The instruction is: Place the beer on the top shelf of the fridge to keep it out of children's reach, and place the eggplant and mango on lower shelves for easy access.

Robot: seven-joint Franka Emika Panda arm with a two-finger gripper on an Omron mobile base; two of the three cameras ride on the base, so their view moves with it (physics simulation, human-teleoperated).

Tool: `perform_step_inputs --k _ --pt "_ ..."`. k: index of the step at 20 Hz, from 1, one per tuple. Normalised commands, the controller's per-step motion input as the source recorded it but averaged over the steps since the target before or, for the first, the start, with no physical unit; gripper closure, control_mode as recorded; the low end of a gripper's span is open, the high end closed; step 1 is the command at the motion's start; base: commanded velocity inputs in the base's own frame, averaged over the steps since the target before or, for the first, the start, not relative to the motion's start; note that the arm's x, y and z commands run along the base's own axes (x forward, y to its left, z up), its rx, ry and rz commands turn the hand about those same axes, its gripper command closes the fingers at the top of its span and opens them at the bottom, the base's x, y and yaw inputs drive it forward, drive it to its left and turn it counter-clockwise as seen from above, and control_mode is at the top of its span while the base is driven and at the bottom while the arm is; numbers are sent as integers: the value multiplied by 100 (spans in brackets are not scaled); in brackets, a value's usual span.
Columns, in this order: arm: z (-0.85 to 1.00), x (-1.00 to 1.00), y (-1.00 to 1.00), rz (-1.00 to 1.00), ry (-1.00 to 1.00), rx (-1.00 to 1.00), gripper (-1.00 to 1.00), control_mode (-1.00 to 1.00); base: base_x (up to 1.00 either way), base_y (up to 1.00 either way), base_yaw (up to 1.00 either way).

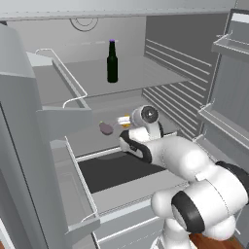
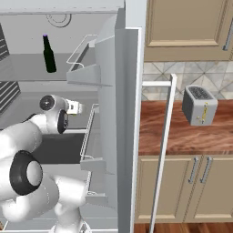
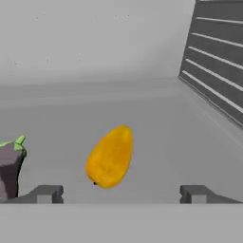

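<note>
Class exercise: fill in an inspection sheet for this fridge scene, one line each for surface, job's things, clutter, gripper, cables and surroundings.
Surface: grey lower shelf, bare around the produce.
Job's things: beer upright on top shelf; mango and eggplant lie apart on the lower shelf.
Clutter: nothing seen.
Gripper: gripper open, jaws wide, just short of the mango, holding nothing.
Cables: nothing seen.
Surroundings: toaster on wooden counter, beige cabinets.

To your right you have beige cabinets (image 2: 182,22) above a brown wooden counter (image 2: 182,132) carrying a grey toaster (image 2: 199,105) against a tiled backsplash (image 2: 200,84).
</note>
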Motion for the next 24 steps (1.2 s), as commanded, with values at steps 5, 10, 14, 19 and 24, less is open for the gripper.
perform_step_inputs --k 5,10,14,19,24 --pt "53 -83 43 0 51 -28 -100 -100 0 0 0" --pt "-11 -100 23 0 19 -21 -100 -100 0 0 0" --pt "-21 -100 0 0 -2 -9 -100 -100 0 0 0" --pt "-1 -100 0 0 -9 -1 -100 -100 0 0 0" --pt "20 -100 0 3 0 0 -100 -100 0 0 0"
